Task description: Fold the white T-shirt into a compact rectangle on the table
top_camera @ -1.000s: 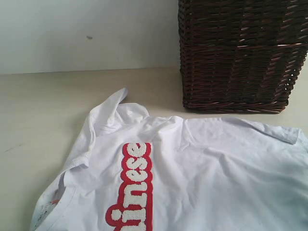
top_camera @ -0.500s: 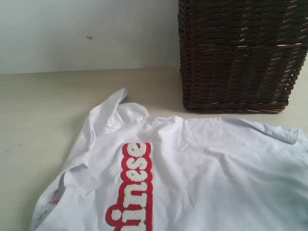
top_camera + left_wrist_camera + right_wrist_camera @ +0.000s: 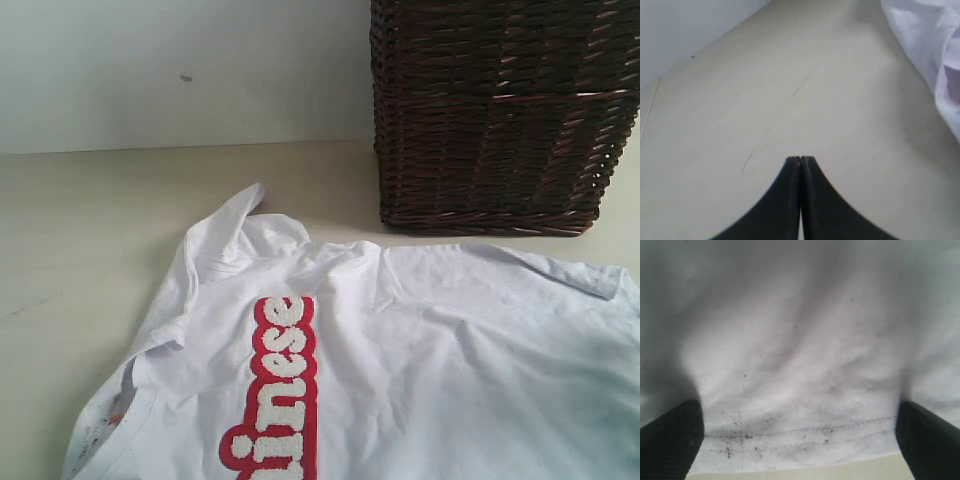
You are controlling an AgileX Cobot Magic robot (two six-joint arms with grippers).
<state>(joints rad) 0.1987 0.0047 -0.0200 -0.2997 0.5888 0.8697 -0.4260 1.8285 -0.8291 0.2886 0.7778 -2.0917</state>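
Looks like pre-grasp for 1st fold: right gripper (image 3: 800, 437) is down at table level, wide open, empty, hem (image 3: 850, 429) of white T-shirt (image 3: 790, 340) lying between its jaws; next needs pinching. Meanwhile left gripper (image 3: 800, 161) is idling closed, empty, over table (image 3: 765, 100), shirt beside.

**Exterior view.** A raised camera, set well above the bench (image 3: 90, 220), looks down across the surface toward the pale wall (image 3: 180, 60). The white T-shirt (image 3: 400, 340) fills the near foreground and is cropped at the lower edge, with the wicker basket (image 3: 500, 110) behind it.

**Left wrist view.** Looks obliquely down past the pressed-together tips of the left claw (image 3: 800, 160) onto bare bench, with an edge of the shirt at the frame's margin.

**Right wrist view.** Sits very close over the shirt's stitched hem, framed by the wide-set fingers of the right claw (image 3: 797, 425).

All three views share shirt and bench.
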